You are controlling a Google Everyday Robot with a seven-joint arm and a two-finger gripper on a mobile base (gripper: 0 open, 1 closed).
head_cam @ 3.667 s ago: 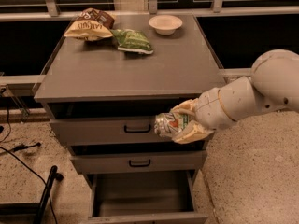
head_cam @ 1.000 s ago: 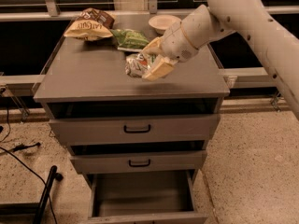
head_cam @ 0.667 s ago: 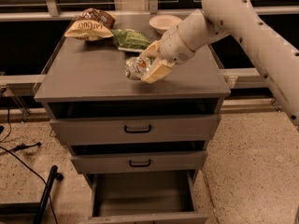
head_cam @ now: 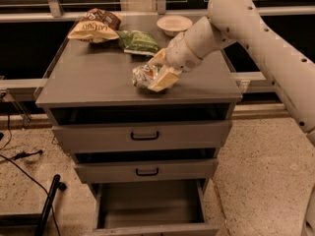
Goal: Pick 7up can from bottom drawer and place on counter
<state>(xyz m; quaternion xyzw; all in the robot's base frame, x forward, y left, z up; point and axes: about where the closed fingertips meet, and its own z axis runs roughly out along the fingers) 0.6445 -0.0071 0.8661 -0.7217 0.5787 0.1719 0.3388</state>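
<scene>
Raised, then lowered a little, and shifted slightly left since the preceding frames, the 7up can (head_cam: 144, 76) is now at the front middle of the counter (head_cam: 93, 80). I cannot tell whether it touches the slab or hangs just above it. The dented can lies tilted, clamped between the tan fingers (head_cam: 165, 77) of the gripper (head_cam: 157, 70), whose arm reaches in from the right. Well behind it are a green snack bag (head_cam: 139, 42), a brown chip bag (head_cam: 94, 26) and a white bowl (head_cam: 174, 23). Below, the bottom drawer (head_cam: 152, 228) stands pulled out. Risk, in my judgement: if I release it while it is tilted, the can may tip and roll toward the nearby front edge. If I press down further, it may crumple.
</scene>
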